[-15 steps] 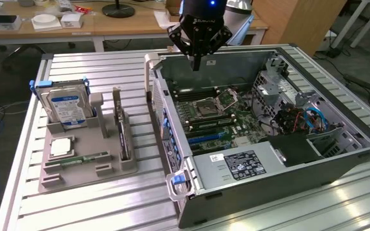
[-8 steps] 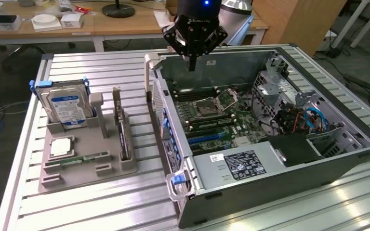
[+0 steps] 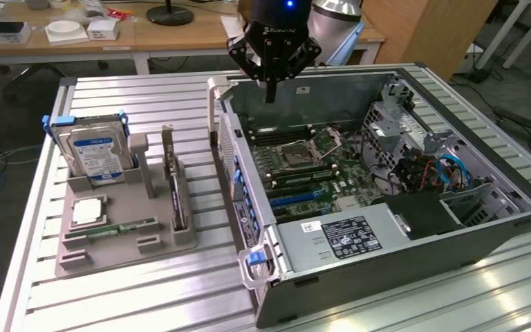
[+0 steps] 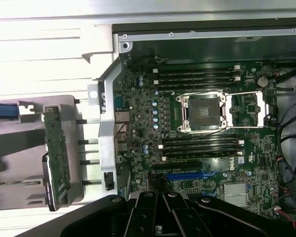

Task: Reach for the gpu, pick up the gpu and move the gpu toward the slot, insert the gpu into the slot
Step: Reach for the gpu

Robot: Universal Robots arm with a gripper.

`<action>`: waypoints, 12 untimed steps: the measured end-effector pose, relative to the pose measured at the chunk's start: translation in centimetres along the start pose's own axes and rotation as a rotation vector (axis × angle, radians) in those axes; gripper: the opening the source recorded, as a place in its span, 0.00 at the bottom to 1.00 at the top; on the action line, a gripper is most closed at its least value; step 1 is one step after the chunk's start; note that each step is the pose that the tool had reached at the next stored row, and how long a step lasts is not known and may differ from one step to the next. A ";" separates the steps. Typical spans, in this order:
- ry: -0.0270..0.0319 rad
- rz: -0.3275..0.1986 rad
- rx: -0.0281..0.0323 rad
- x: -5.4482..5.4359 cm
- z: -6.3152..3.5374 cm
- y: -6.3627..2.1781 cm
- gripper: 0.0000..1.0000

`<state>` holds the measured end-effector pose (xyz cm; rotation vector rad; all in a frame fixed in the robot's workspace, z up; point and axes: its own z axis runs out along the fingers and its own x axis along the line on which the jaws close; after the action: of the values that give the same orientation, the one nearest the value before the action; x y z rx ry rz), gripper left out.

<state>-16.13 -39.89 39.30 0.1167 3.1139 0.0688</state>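
Note:
The gpu (image 3: pixel 175 185) is a thin green card standing on edge in a grey holder tray (image 3: pixel 108 245) at the exterior view's left; the wrist view shows the gpu (image 4: pixel 56 154) beside the case wall. My gripper (image 3: pixel 269 95) hangs above the far end of the open computer case (image 3: pixel 404 235), well apart from the card. Its fingers are shut together with nothing between them. Its dark fingers (image 4: pixel 144 213) show in the wrist view. On the green motherboard lies the blue slot (image 3: pixel 295 200), seen in the wrist view as a blue slot (image 4: pixel 187 175) just beyond my fingers.
A blue-labelled hard drive (image 3: pixel 99 156) stands upright in the same tray, with a small memory stick (image 3: pixel 118 227) and a square chip (image 3: pixel 88 209) lying flat. Cables (image 3: pixel 441 173) and a power supply (image 3: pixel 344 238) fill the case's near side. A wooden desk (image 3: pixel 155 38) stands behind.

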 end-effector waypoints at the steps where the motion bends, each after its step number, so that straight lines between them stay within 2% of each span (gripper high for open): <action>1: -0.0001 0.000 -0.0001 0.1 0.00 -0.01 0.10; 12: 0.0000 0.000 0.0000 1.3 -0.02 -0.10 0.10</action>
<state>-17.41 -39.89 39.29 0.1166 3.1139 0.0687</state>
